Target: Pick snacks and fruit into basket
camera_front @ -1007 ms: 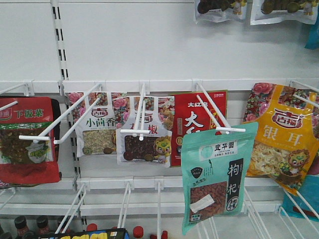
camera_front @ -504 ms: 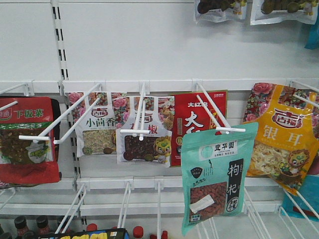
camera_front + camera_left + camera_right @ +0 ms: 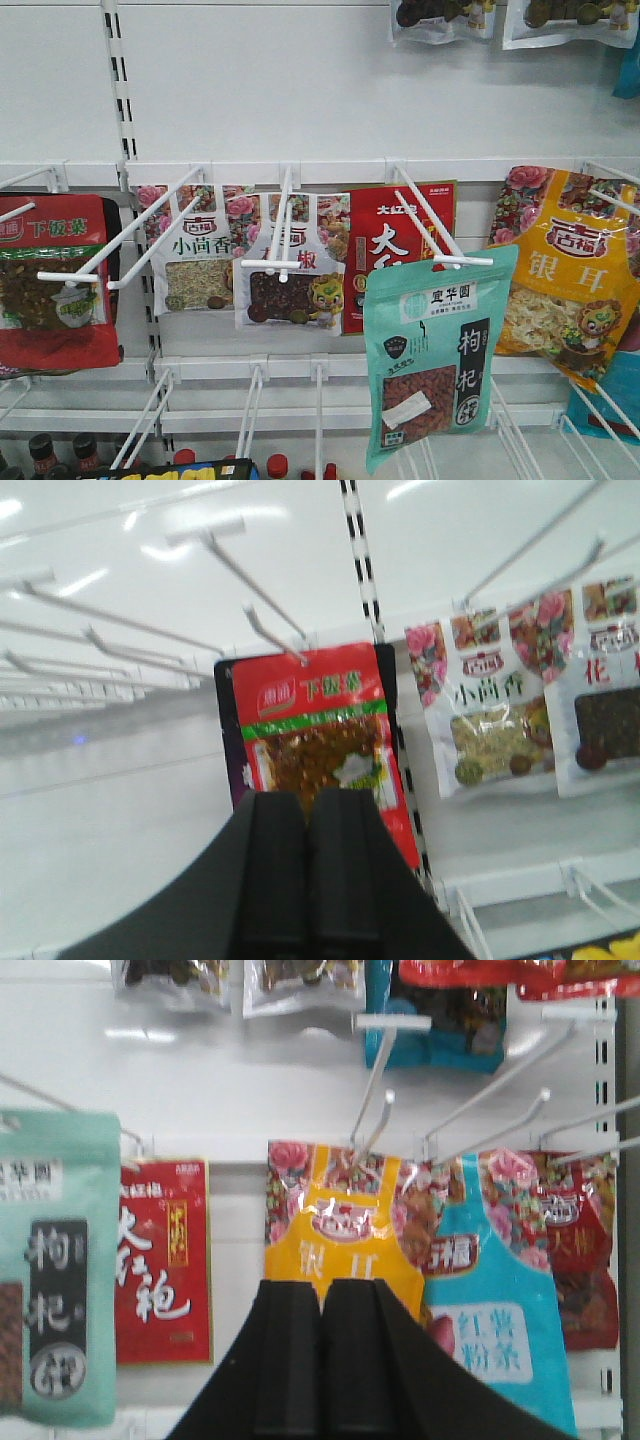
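Snack pouches hang on white wire pegs of a shelf wall. In the front view I see a red pouch (image 3: 55, 280), two white pouches (image 3: 200, 265) (image 3: 290, 280), a red one (image 3: 395, 255), a teal pouch (image 3: 435, 360) near the peg's tip, and a yellow pouch (image 3: 565, 275). No gripper shows in the front view. My left gripper (image 3: 308, 802) is shut and empty, in front of the red pouch (image 3: 315, 735). My right gripper (image 3: 323, 1288) is shut and empty, in front of the yellow pouch (image 3: 340, 1230). No fruit and no basket are in view.
Long white pegs (image 3: 440, 225) stick out toward me. Drink bottles (image 3: 45, 455) stand on a lower shelf at the bottom left. More pouches hang on the top row (image 3: 440, 20). A blue pouch (image 3: 495, 1300) and the teal pouch (image 3: 55, 1270) flank the yellow one.
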Tool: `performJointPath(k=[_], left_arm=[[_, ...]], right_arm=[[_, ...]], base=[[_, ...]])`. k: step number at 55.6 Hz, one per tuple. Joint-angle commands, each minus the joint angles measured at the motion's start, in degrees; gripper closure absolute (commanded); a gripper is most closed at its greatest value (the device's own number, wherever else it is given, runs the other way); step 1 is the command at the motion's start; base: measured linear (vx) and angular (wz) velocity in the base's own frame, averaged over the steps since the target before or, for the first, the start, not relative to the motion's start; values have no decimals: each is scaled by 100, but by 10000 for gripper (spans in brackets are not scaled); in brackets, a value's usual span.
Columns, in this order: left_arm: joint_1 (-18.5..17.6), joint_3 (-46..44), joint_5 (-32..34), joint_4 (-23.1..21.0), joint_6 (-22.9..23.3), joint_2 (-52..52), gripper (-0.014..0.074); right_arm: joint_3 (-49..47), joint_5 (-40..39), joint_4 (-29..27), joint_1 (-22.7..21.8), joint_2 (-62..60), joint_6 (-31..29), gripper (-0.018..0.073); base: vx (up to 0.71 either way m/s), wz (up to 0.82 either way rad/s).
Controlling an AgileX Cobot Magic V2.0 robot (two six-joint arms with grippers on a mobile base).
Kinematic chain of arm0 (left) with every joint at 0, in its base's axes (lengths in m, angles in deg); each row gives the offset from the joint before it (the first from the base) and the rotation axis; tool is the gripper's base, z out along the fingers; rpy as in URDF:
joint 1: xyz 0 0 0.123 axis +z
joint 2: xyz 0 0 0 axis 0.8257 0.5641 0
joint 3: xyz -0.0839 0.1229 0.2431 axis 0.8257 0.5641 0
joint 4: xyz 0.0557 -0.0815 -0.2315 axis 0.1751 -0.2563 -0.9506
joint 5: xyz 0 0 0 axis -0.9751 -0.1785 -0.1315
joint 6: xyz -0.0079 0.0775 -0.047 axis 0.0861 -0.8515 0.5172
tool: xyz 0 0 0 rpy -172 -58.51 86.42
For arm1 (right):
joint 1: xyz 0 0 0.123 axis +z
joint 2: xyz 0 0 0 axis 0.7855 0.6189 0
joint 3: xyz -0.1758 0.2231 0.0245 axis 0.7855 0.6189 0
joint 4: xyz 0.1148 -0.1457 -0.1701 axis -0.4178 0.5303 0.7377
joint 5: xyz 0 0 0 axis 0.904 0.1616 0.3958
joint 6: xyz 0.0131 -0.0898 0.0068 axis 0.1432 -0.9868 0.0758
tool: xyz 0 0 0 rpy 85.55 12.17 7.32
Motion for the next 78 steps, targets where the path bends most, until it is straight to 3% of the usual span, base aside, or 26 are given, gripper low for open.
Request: performJointPath(k=[1, 9, 17, 27, 33, 40, 51, 57, 78], left_arm=[[-3, -837, -102, -30, 52, 277, 605], [-3, -1821, -223, -30, 35, 1124, 605], [-3, -2014, -156, -30, 41, 1797, 601], [-3, -2014, -673, -30, 45, 2410, 561], [-3, -2014, -934, -30, 45, 2579, 475], [-3, -1979, -1265, -30, 45, 2675, 314], [-3, -1918, -1525, -67, 45, 2689, 121], [-3, -1918, -1513, -67, 45, 2689, 103], [-3, -1918, -940, -67, 45, 2689, 103]], right_arm=[[-908, 229, -40, -13, 284, -40, 568], [-1810, 1247, -26, -13, 1106, -40, 568], [-2082, 1299, -26, -13, 1908, -40, 565], [-2076, 1457, -26, -13, 2589, -35, 552], [-2076, 1644, -26, -13, 2772, -35, 514], [-2076, 1791, -26, -13, 2836, -40, 422], [-2069, 1820, -6, -13, 2836, -40, 198], [-2064, 1815, -32, -13, 2836, -40, 146], [-2064, 1815, -33, -13, 2836, -40, 146]], base=[[0, 0], [0, 0], [0, 0], [0, 0], [0, 0], [0, 0], [0, 0], [0, 0], [0, 0]])
